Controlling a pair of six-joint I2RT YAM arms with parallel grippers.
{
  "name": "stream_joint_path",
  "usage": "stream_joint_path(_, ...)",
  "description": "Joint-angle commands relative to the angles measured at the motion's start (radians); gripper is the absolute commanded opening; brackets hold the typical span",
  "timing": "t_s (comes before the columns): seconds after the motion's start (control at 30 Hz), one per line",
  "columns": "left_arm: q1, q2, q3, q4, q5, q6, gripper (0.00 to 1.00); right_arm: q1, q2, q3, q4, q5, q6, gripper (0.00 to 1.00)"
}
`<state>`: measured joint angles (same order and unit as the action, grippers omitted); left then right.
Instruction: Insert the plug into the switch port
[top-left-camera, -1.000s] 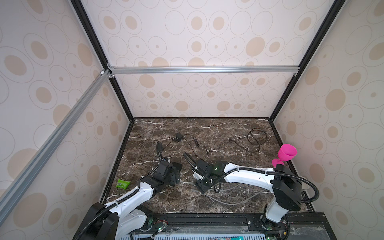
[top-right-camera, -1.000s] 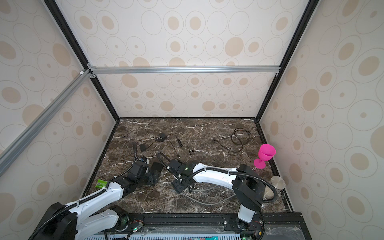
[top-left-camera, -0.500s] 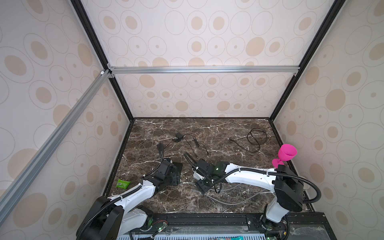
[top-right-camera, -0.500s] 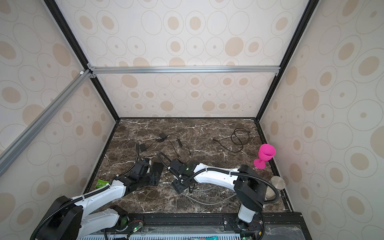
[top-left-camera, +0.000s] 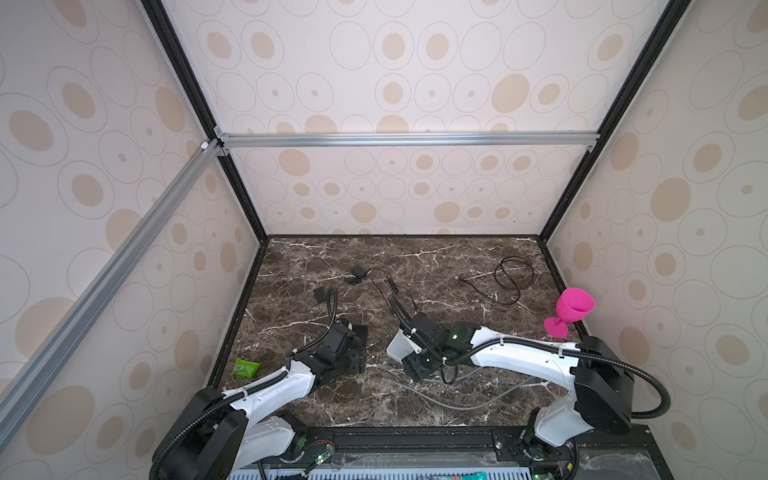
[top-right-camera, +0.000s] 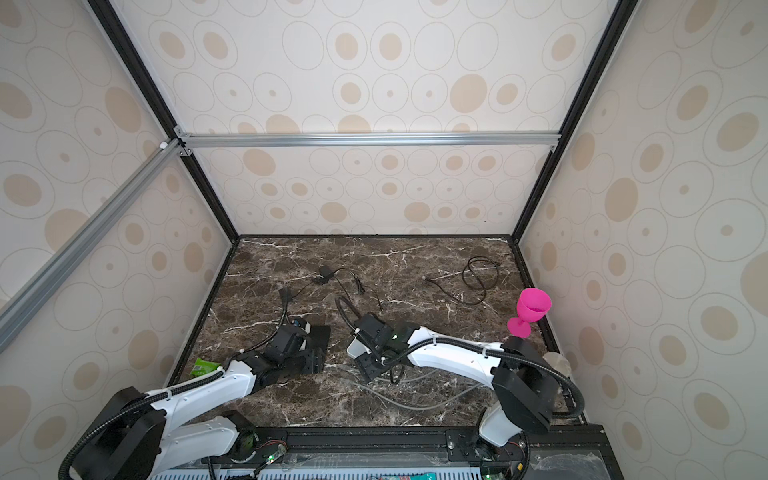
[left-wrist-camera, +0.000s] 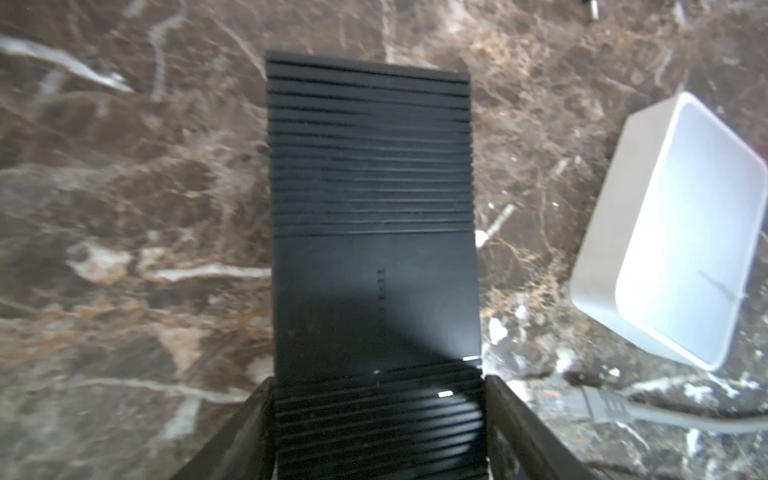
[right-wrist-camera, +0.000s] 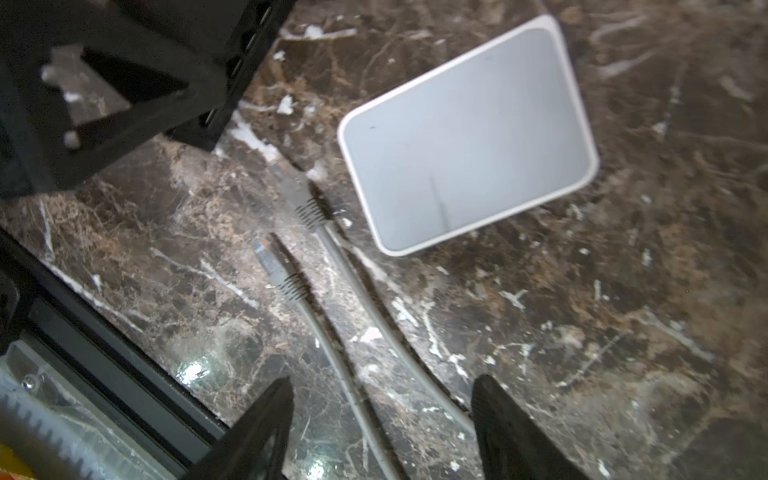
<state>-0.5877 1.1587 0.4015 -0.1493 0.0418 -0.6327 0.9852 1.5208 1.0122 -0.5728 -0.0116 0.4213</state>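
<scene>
The switch (left-wrist-camera: 370, 166) is a black ribbed box lying flat on the marble, also visible in both top views (top-left-camera: 359, 332) (top-right-camera: 321, 334). My left gripper (left-wrist-camera: 378, 386) is shut on its near end, with both fingers against its sides. A row of ports shows along the switch's edge (right-wrist-camera: 245, 54) in the right wrist view. Two grey plugs (right-wrist-camera: 299, 195) (right-wrist-camera: 274, 266) lie side by side, pointing toward that edge. Their grey cables run back between the fingers of my right gripper (right-wrist-camera: 382, 399), which hovers open above them and holds nothing.
A white box (right-wrist-camera: 465, 133) (top-left-camera: 397, 345) lies beside the plugs, right of the switch. A pink goblet (top-left-camera: 571, 309) stands at the right wall and a green packet (top-left-camera: 246, 368) lies at the left wall. Black cables (top-left-camera: 513, 274) and an adapter (top-left-camera: 357, 274) lie further back.
My left gripper's jaws have closed in onto the sides of the black switch. The right arm has moved to the right.
</scene>
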Motion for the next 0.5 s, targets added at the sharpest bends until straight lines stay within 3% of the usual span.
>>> stream_joint_path(0.0, -0.048, -0.013, -0.035, -0.002, 0.036, -0.087, 0.73, -0.038, -0.073, -0.058, 0.036, -0.014, 0.049, 0.71)
stream_joint_path(0.2, -0.171, -0.004, -0.054, 0.029, 0.041, -0.159, 0.73, -0.044, -0.091, -0.079, 0.032, -0.008, 0.067, 0.72)
stream_joint_path(0.47, -0.352, 0.121, 0.03, 0.036, -0.004, -0.197, 0.72, -0.043, -0.072, -0.071, 0.012, 0.002, 0.081, 0.72)
